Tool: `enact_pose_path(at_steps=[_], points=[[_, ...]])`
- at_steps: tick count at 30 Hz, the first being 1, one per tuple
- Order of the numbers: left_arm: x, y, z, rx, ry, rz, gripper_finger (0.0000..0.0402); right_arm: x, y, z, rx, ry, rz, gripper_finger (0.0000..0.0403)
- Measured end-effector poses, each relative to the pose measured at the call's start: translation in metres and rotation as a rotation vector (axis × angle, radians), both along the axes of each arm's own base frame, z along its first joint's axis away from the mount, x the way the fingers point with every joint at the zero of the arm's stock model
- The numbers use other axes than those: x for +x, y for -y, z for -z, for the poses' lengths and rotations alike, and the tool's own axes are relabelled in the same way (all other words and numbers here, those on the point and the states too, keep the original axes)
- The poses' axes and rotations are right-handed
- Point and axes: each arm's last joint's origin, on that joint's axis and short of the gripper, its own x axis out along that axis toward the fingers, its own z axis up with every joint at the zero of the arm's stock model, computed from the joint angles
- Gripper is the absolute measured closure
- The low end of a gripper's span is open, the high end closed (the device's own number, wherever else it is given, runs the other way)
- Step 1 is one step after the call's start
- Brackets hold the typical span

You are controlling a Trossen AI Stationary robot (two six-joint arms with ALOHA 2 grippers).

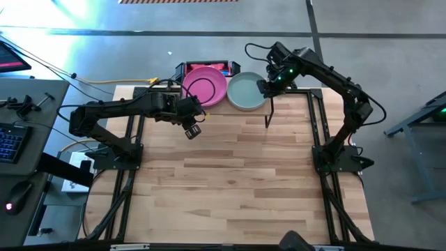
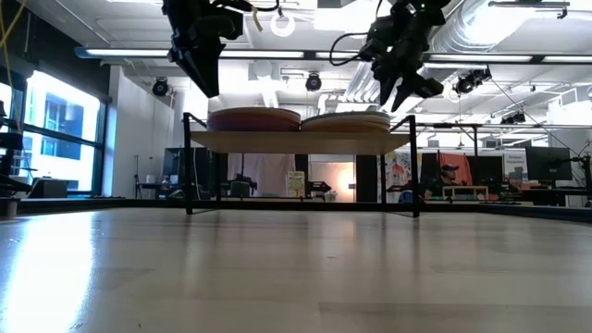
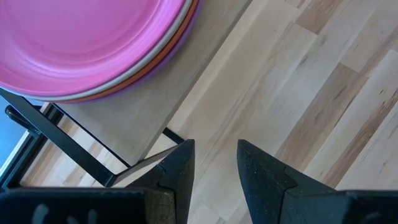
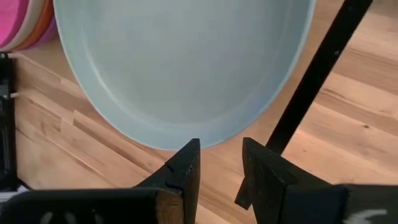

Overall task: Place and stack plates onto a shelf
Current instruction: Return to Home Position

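Jaws narrow, empty: right jaws hung at 3 o'clock of teal plate (image 1: 244, 94), left jaws at 7 o'clock of pink plate (image 1: 206, 72).

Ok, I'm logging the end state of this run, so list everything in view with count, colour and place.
left stack: at least four plates, pink on top over grey, orange and purple rims, shelf's left half
right stack: teal plate on top, count beneath unclear, shelf's right half
shelf: one, light wood top, black legs, table's far edge
table: one, light wood
left gripper: open, empty, above the table before the left stack
right gripper: open, empty, above the right stack's right edge
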Motion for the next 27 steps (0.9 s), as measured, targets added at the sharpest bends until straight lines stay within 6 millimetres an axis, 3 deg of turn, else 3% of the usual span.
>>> enact_pose_path(at_steps=[6,11,21,27], points=[[-0.003,0.001,-0.002,-0.017,0.002,0.011,0.0291,0.006,-0.012,-0.004,-0.049,0.023,-0.139,0.0304],[-0.024,0.005,-0.021,-0.019,0.072,-0.015,0.0291,0.009,-0.031,-0.016,-0.126,0.062,-0.269,0.0304],[-0.108,0.02,-0.074,0.062,0.338,-0.083,0.0291,-0.002,-0.078,-0.068,-0.473,0.224,-0.446,0.0304],[-0.162,0.028,-0.066,0.174,0.56,-0.132,0.0291,-0.021,-0.103,-0.098,-0.663,0.347,-0.564,0.0304]])
